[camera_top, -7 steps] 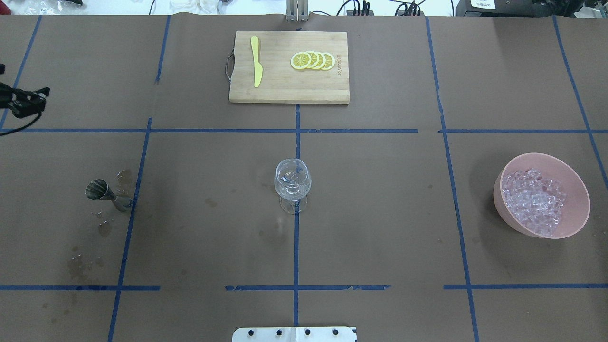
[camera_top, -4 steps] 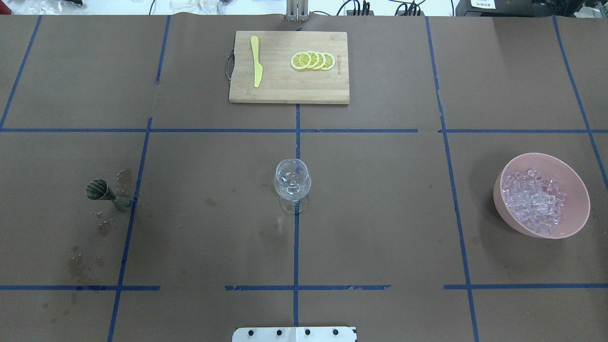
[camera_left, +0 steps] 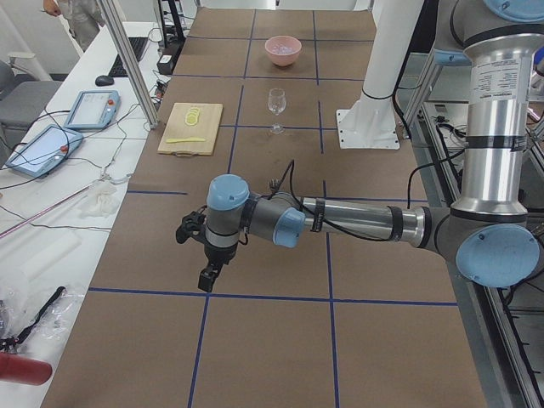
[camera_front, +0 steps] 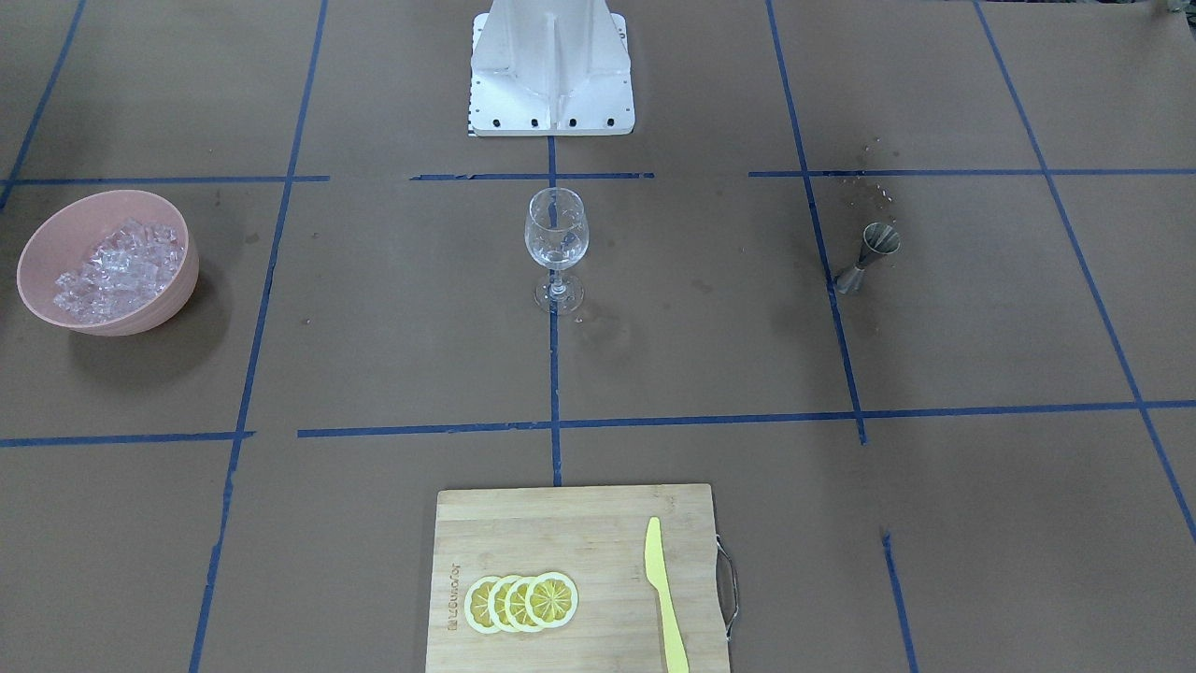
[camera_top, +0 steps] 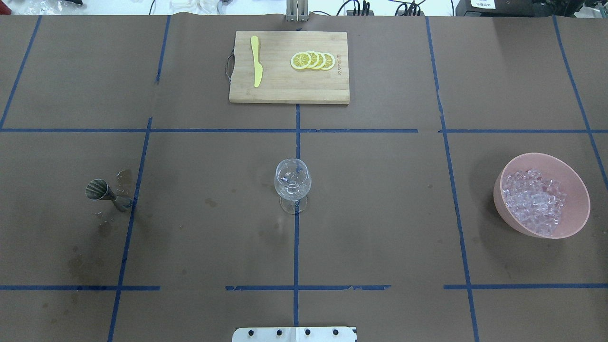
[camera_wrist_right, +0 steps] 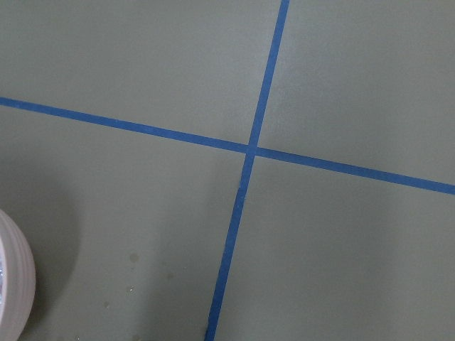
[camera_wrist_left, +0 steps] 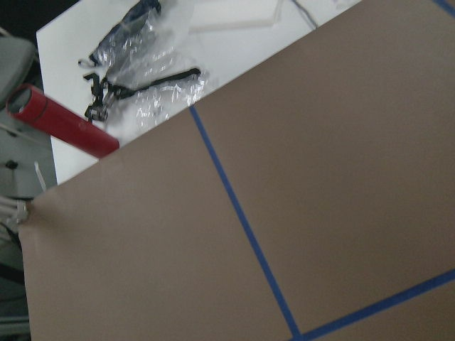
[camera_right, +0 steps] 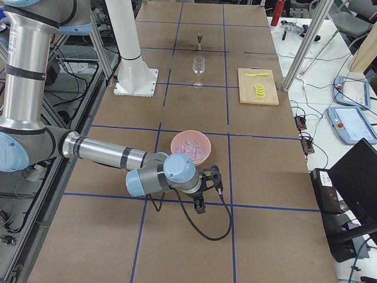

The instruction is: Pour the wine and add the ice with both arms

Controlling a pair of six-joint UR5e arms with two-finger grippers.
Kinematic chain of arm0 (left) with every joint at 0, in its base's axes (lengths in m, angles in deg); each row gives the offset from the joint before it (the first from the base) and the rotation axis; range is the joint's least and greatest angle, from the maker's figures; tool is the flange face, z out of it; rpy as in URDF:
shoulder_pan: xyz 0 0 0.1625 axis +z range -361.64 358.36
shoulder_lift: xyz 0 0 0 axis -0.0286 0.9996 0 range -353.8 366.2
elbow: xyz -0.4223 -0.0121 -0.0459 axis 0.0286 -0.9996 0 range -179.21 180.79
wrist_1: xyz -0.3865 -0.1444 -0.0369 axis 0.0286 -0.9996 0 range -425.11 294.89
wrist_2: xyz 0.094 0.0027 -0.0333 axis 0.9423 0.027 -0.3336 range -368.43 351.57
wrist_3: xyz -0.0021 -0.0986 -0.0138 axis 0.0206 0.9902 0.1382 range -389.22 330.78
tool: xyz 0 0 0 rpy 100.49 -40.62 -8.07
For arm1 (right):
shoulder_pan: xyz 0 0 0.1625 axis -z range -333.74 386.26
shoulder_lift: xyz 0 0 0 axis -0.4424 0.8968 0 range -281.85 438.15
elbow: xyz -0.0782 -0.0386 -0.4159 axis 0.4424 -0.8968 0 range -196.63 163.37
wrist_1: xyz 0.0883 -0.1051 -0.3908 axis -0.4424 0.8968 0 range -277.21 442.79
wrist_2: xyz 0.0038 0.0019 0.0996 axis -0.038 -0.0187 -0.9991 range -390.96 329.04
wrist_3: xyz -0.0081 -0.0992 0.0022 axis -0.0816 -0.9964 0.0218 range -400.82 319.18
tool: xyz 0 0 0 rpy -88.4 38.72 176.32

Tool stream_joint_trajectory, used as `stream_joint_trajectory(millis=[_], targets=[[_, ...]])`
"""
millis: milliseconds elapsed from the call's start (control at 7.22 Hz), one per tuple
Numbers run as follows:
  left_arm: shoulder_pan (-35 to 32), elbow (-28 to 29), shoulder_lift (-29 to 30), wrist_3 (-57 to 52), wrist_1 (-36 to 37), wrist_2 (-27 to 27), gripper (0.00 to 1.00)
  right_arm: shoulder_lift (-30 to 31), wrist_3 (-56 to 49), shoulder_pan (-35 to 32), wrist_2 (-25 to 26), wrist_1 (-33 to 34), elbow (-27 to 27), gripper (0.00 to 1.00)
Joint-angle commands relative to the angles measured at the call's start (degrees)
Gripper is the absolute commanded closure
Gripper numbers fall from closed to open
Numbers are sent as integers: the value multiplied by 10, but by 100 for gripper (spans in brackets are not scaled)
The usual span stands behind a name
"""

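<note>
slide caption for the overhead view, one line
Wine glass at centre, jigger left, pink bowl of ice right, cutting board with lemon slices beyond.

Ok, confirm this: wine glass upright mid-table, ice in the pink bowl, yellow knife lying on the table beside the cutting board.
Not quite: the yellow knife lies on the cutting board itself, as the overhead exterior view shows. The wine glass is upright mid-table and the ice is in the pink bowl.

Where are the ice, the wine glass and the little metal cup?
ice [camera_top: 534,202], overhead view, middle of the heap.
wine glass [camera_top: 293,180], overhead view, its bowl.
metal cup [camera_top: 97,189], overhead view, its wide mouth.
</note>
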Motion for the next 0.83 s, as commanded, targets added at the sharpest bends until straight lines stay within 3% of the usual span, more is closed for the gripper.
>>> stream_joint_trajectory(millis=[0,138,277,415,692], targets=[[-54,-28,-14,-107,147,-78,0,-1,2,1,-2,-1,4,0],[-55,-42,-54,-104,138,-112,0,-1,28,2,-6,0,25,0],[-55,-44,-52,-103,136,-133,0,7,93,32,-4,-11,64,0],[-55,-50,-52,-103,122,-133,0,15,164,78,1,-45,87,0],[-53,-46,-52,-102,81,-133,0,37,339,190,68,-165,118,0]])
